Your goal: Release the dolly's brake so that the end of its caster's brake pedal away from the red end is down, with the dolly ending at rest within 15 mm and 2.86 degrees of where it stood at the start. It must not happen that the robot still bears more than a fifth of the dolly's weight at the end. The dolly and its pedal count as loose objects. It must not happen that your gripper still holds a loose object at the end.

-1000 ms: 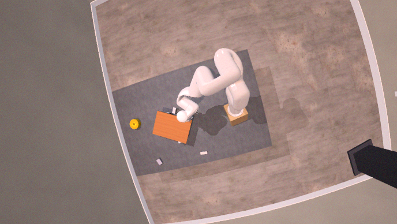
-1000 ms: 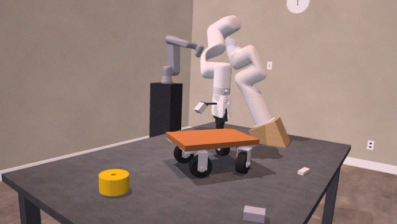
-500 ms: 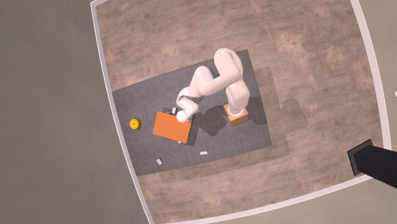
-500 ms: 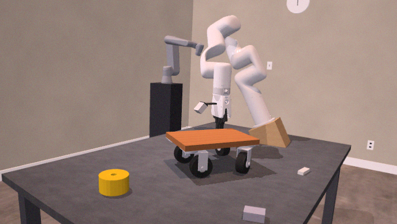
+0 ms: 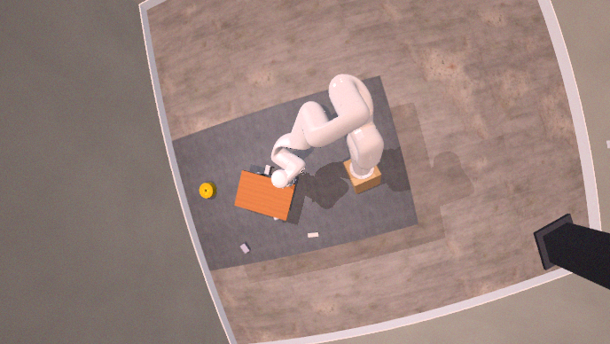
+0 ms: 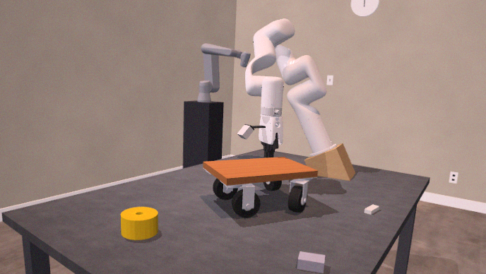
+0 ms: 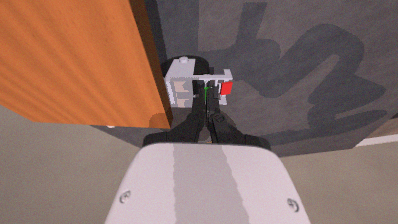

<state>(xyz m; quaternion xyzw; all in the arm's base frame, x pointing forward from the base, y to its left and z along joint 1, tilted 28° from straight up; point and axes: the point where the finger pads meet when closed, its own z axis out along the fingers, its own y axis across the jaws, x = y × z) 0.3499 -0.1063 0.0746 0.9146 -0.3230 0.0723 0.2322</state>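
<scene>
Dolly (image 6: 259, 169) beneath vertical arm, closed end effector (image 7: 205, 102) over brake pedal (image 7: 216, 85)

Plain beige walls (image 6: 106, 88) all around, white baseboard (image 6: 455, 202) along the bottom. Brownish wood-plank floor (image 5: 488, 89). Dark grey desk (image 6: 198, 240) on dark legs. Round white clock (image 6: 364, 6) up high, one wall outlet (image 6: 453, 177), black pedestal (image 6: 203, 132) in the corner.

Glossy white rounded arm (image 6: 304, 92), grey wrist band, 2 small screws, black tool (image 7: 206, 117), tan wedge base (image 6: 335, 166).
</scene>
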